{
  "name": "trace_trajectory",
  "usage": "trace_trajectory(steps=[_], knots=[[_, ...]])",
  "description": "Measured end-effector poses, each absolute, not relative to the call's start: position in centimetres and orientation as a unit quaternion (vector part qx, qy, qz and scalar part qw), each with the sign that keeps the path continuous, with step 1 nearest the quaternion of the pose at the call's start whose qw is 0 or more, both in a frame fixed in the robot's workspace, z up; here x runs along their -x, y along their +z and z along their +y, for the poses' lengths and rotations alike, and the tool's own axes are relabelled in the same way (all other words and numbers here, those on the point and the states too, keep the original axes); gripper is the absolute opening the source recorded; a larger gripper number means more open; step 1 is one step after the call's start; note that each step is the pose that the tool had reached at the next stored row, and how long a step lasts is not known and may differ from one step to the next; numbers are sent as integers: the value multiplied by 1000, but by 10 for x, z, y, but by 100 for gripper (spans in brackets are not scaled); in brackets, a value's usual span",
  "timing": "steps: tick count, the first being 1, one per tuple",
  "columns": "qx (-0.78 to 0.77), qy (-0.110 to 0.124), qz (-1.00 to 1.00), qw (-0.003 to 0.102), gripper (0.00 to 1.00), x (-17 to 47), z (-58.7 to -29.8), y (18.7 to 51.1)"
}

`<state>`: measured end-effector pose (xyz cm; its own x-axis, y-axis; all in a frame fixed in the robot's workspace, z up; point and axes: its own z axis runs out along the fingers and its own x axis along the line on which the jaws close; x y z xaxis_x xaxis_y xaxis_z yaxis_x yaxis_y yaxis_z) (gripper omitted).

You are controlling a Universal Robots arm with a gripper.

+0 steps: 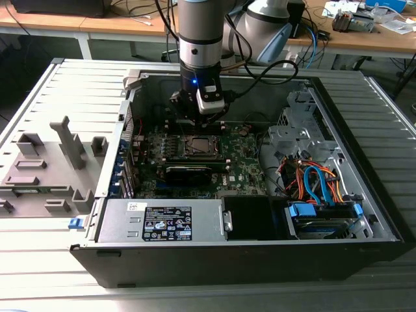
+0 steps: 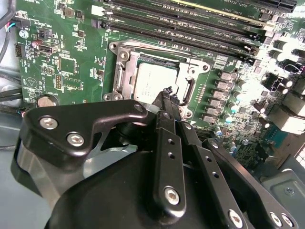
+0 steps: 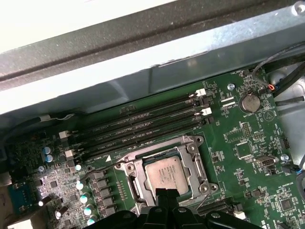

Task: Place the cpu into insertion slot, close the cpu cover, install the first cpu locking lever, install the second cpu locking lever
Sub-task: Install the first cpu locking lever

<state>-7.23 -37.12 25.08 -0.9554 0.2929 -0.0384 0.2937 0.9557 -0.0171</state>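
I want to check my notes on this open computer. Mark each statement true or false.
1. The cpu lies in the insertion slot. True.
2. The gripper holds the cpu in the air. False: the chip rests in the socket, and the gripper, fingertips together, is at the socket's edge.
3. The cpu cover is folded down around the chip. True, as far as both wrist views show.
4. The computer case stands upright with its side panel on. False: it lies on its side, open at the top.
5. Blue and orange cables lie in the case toward the exterior view's right. True.
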Motion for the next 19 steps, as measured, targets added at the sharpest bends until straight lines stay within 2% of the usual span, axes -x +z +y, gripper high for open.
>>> trace_trajectory(steps=[19], knots=[[-133, -11, 991, 18, 11, 72, -371, 251]])
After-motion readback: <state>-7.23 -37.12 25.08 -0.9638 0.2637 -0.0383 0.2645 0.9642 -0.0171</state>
